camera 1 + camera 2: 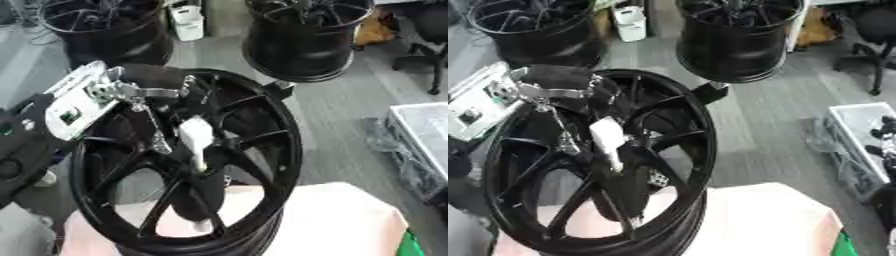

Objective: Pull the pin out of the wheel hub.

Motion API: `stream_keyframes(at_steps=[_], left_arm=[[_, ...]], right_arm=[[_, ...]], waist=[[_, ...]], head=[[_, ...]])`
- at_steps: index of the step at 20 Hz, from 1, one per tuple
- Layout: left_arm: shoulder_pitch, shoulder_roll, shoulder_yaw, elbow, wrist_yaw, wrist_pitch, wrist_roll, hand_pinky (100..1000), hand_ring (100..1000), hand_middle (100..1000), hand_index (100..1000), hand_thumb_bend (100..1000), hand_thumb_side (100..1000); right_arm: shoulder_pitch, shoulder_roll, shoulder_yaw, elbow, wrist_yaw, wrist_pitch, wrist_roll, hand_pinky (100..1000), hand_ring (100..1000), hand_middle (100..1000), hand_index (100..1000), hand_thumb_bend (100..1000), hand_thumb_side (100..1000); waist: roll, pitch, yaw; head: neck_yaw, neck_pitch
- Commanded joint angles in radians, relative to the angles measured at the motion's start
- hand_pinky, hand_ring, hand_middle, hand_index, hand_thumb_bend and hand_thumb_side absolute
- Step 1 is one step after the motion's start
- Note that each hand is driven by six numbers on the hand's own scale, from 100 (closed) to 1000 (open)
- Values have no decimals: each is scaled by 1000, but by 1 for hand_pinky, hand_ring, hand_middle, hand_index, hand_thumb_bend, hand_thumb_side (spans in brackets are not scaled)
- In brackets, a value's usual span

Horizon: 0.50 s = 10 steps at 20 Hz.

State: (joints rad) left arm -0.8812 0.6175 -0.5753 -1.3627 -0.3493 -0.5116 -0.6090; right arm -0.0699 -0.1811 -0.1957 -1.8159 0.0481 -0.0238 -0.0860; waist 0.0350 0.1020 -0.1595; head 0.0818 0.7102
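Soft, even light — everything slightly blurred.

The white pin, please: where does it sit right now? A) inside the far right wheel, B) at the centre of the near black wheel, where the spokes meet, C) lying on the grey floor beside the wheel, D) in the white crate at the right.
B: the white pin stands among the spokes at the hub of the near black wheel, with the left robot hand just above it.

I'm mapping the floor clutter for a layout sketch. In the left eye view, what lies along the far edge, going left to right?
Black wheel rim on the floor at far left → small white container → second black wheel rim → black office chair.
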Motion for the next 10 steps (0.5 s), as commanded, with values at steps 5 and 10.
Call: stream_keyframes(at_steps=[5, 10], left_arm=[[-22, 3, 24, 24, 5, -303, -298, 618, 501, 587, 676, 524, 126], [-26, 4, 32, 18, 56, -282, -298, 598, 481, 504, 598, 463, 146]], right_arm=[[-8, -19, -2, -17, -1, 0, 0, 722, 815, 838, 963, 100, 696], [-8, -18, -2, -18, -1, 0, 0, 722, 815, 837, 963, 100, 696]], waist=[[-1, -6, -4], [-1, -6, -4]], head=[[1, -2], [-2, -4]])
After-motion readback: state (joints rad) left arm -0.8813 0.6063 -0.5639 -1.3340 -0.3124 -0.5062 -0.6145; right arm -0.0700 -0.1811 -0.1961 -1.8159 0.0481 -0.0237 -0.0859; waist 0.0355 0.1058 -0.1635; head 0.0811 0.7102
